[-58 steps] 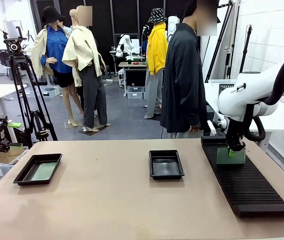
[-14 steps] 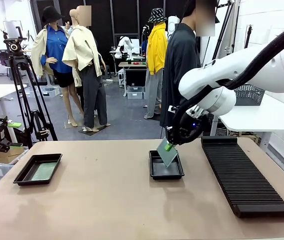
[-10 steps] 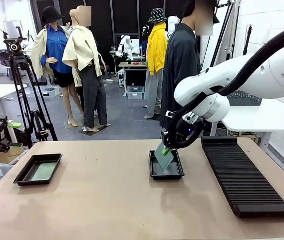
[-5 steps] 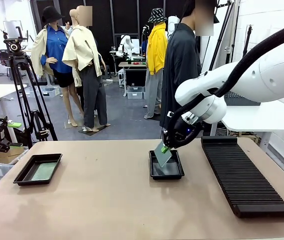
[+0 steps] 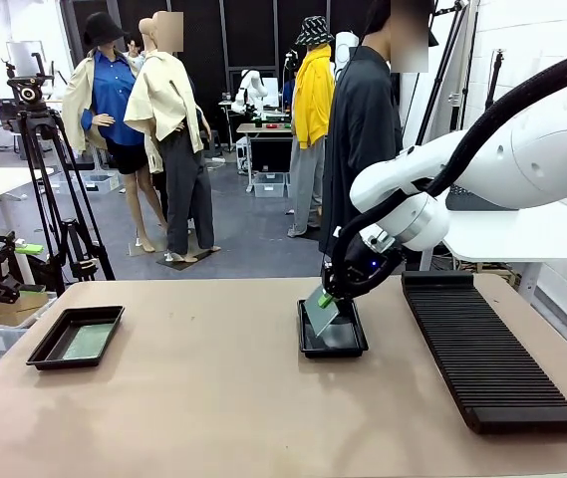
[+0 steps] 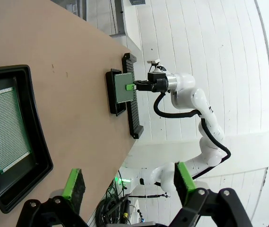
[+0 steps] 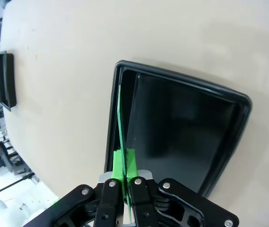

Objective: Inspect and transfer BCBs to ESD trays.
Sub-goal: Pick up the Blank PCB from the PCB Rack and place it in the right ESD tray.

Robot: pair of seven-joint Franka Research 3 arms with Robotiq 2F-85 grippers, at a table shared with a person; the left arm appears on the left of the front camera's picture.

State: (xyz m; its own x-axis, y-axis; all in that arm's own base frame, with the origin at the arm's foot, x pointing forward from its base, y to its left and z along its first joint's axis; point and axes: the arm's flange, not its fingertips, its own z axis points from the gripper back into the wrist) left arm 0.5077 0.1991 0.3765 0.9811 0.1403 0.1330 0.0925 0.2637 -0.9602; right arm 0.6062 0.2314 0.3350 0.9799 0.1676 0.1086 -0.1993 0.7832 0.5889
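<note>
Lying flat in a shallow glossy black rectangular plastic tray (image 5: 44, 339) at the table's left, a thin green rectangular circuit board (image 5: 89, 342) covers part of the floor. The left wrist view adds what the front view cannot: the board's fine grid of dots. It also shows the left gripper (image 6: 128, 180) held well clear of the tray, green-padded fingers spread wide with nothing between them. Toward the far middle of the tan table (image 5: 213, 408), a second identical black tray (image 5: 335, 352) sits under the right gripper (image 5: 325, 299), which is clamped tight on the top edge of a second green circuit board (image 5: 321, 317). The front view shows that board tilted, its lower edge down inside the tray's left part. The right wrist view shows it edge-on, a thin green line hard by one long wall. Whether it touches the floor cannot be told. A long black ribbed slotted rack (image 5: 487, 358) lies on the right. A person in a dark coat (image 5: 363, 169) stands at the far side.
</note>
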